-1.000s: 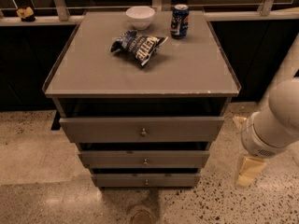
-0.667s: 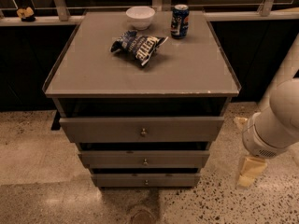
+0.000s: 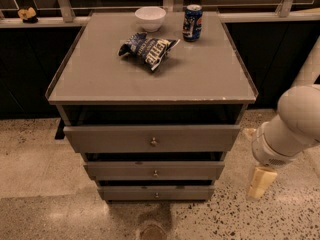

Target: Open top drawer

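The arm enters from the right edge of the camera view, to the right of the cabinet. Its thick white segment slopes down and to the left, ending in a round wrist section. Below the wrist, the cream-coloured end effector points down toward the speckled floor. It holds nothing, and whether it is spread or pressed together cannot be told. It is apart from the cabinet, level with the two lower drawers.

The top drawer sits directly under the counter, with a dark gap above its front panel. Its round knob is at centre and untouched. On the counter are a white bowl, a blue can and a crumpled chip bag.
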Tool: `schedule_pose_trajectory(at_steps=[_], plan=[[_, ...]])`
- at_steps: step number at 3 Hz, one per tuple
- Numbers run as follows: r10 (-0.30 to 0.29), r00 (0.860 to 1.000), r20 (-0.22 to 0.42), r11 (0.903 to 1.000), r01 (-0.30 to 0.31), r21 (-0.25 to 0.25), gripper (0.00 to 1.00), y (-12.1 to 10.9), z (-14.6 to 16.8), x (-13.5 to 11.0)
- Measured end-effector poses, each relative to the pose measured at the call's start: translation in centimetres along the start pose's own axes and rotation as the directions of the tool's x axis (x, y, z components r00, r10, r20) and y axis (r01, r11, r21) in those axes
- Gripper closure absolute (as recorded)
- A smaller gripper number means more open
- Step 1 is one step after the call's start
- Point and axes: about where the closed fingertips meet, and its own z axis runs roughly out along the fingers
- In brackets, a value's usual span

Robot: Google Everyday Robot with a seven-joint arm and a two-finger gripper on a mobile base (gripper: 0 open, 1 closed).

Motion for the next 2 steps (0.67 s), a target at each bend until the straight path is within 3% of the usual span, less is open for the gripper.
schedule_pose_trajectory(at_steps=[1,2], plan=[[-0.058,0.998,0.024,0.9965,0.060,-0.059,0.00,-0.4,3.2,-2.0],[-0.115,0.991,0.068,0.9907,0.119,-0.065,0.00,-0.8,4.8,-4.1]])
